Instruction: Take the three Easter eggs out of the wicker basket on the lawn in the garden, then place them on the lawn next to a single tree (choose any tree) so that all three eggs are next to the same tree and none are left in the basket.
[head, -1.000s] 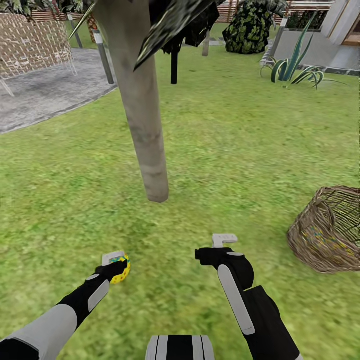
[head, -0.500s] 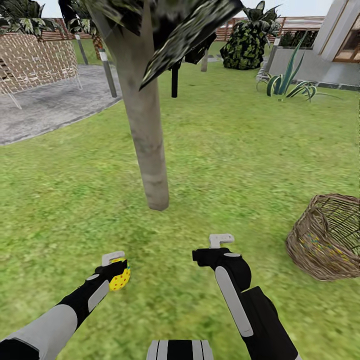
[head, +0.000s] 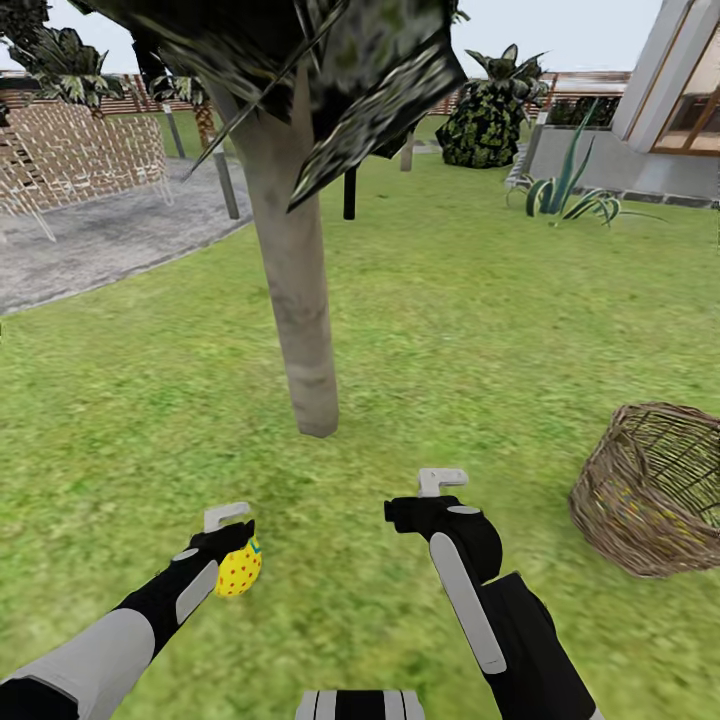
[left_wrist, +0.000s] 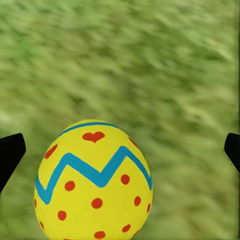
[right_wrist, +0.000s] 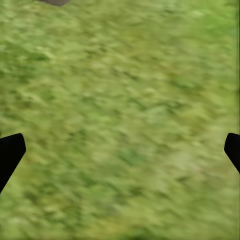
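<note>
A yellow Easter egg (head: 240, 568) with red dots and a blue zigzag lies on the lawn (head: 480, 330), just under my left gripper (head: 228, 520). In the left wrist view the egg (left_wrist: 93, 182) sits between the wide-apart fingertips, touching neither. The pale grey-beige tree (head: 298, 300) meets the grass a short way beyond it. My right gripper (head: 445, 482) hangs open and empty over grass (right_wrist: 120, 100). The wicker basket (head: 650, 490) stands tilted at the right, with faint yellowish patches showing through its weave.
A grey paved patio (head: 110, 235) with a lattice screen (head: 90, 160) lies at the back left. A spiky plant (head: 565, 195), a dark bush (head: 485, 125) and a building (head: 670, 110) stand at the back right. Dark foliage (head: 330, 60) overhangs the trunk.
The head camera has tilted up, so the scene sits lower in the picture. The egg has dropped out of the left gripper onto the grass. The right arm has held still.
</note>
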